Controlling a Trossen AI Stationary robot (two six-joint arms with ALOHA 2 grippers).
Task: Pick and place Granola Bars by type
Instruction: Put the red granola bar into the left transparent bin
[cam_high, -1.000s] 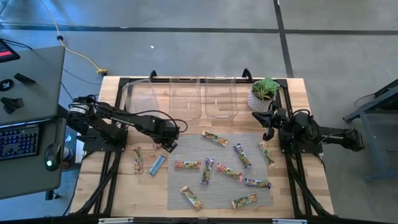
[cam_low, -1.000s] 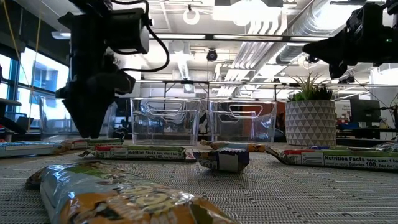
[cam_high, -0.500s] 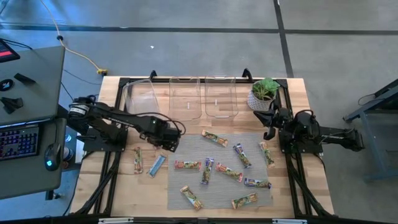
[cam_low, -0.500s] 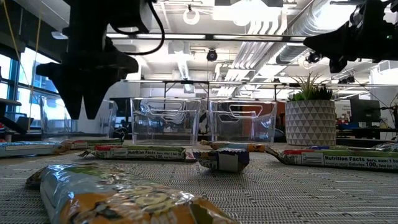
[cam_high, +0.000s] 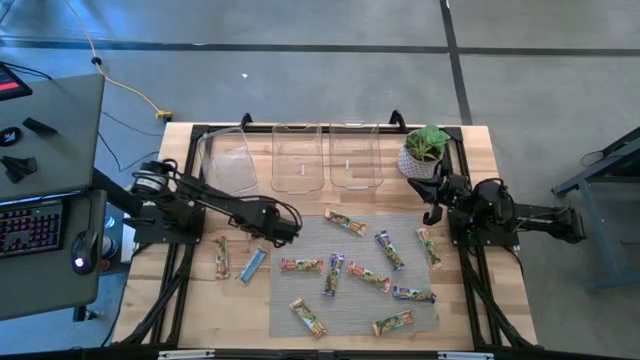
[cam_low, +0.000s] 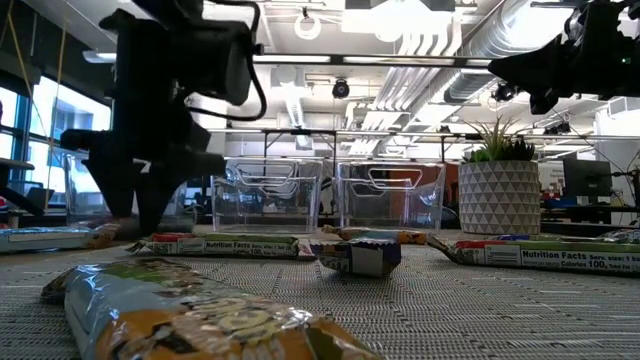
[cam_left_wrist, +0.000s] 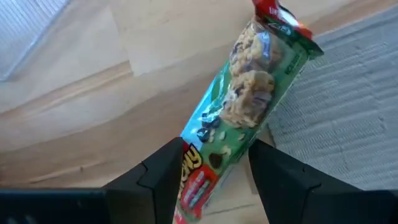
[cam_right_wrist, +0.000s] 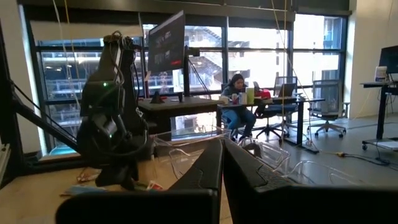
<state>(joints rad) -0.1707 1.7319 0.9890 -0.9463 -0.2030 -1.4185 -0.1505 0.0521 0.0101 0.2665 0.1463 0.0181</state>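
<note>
Several granola bars lie flat on the grey mat (cam_high: 355, 305): green-orange, red-pink and purple ones. A blue bar (cam_high: 253, 264) and another bar (cam_high: 221, 257) lie on the wood to its left. My left gripper (cam_high: 278, 230) is open and low at the mat's left edge. In the left wrist view its fingers stand on either side of a green-wrapped bar (cam_left_wrist: 249, 106) that lies partly on the wood and partly on the mat. My right gripper (cam_high: 432, 214) is shut and waits above the table's right side, beside the plant. My left gripper (cam_left_wrist: 217, 149) comes from above, pointing down, with one finger (cam_left_wrist: 165, 171) on each long side of the green bar's lower half (cam_left_wrist: 214, 146), across its length. The bar lies flat on the table. I cannot tell whether the fingers touch it.
Three clear bins (cam_high: 297, 158) stand in a row at the far edge. A potted plant (cam_high: 425, 150) stands at the far right, close to the right arm. The black frame rails run along the table's sides. Bare wood shows left of the mat.
My left gripper stayed low and open, turned and shifted slightly, so that its fingers now flank the green bar. The bars have not moved.
</note>
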